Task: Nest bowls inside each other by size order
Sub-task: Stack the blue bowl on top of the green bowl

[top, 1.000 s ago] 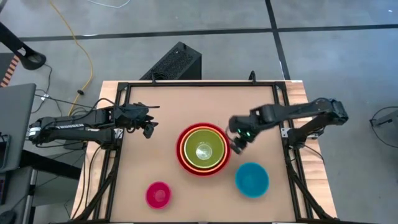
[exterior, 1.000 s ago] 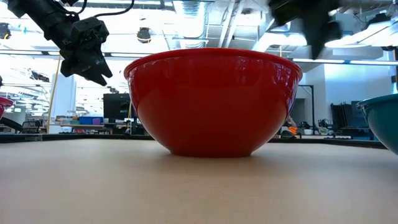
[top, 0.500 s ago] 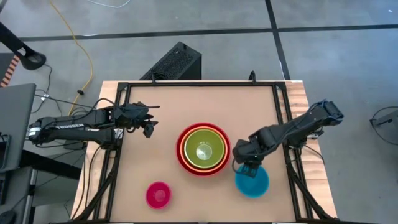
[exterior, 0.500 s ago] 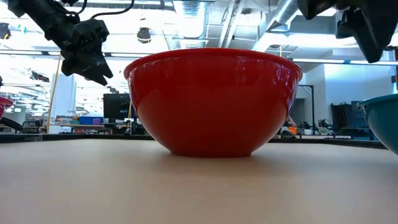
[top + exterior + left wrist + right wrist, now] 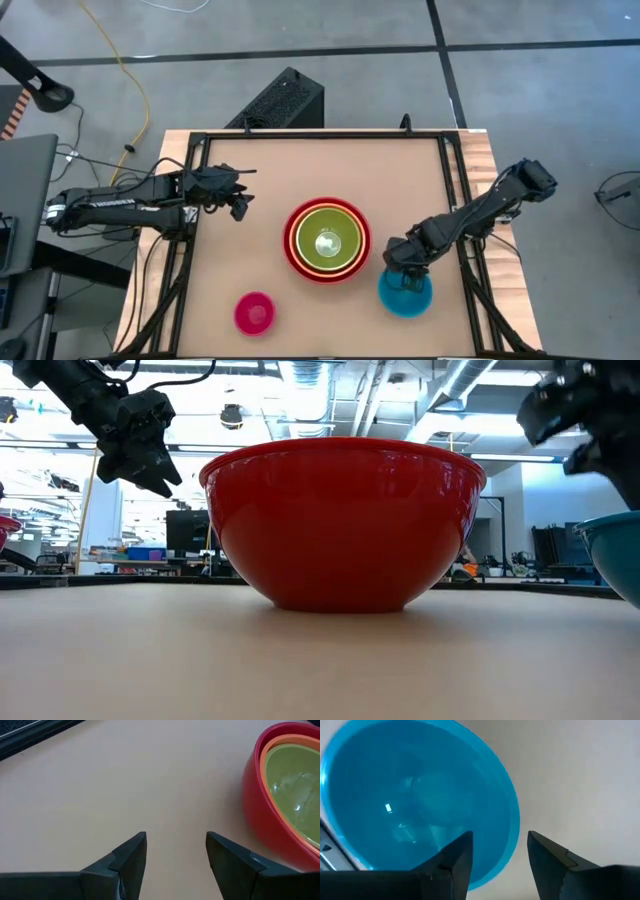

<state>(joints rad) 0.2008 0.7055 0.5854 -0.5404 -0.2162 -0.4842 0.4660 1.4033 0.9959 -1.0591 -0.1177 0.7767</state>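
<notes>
The large magenta-red bowl (image 5: 289, 241) stands on the table's middle with the orange bowl (image 5: 287, 741) and the lime green bowl (image 5: 340, 226) nested in it. The teal blue bowl (image 5: 408, 296) stands near the right, and the small pink bowl (image 5: 255, 313) near the left. My right gripper (image 5: 405, 271) is open above the teal bowl's far rim (image 5: 512, 832); one finger stands over the inside and one over the outside, apart from it. My left gripper (image 5: 238, 205) is open and empty, above the table left of the stack.
The table has a black frame (image 5: 320, 135) along its far edge and both sides. Bare tabletop (image 5: 330, 170) lies beyond the stack and between the pink and teal bowls. A black box (image 5: 280, 100) stands on the floor beyond the far edge.
My right gripper has gone from beside the stack's right side toward the table's near edge and down, and now hovers over the teal bowl's far rim. The bowls have kept their places.
</notes>
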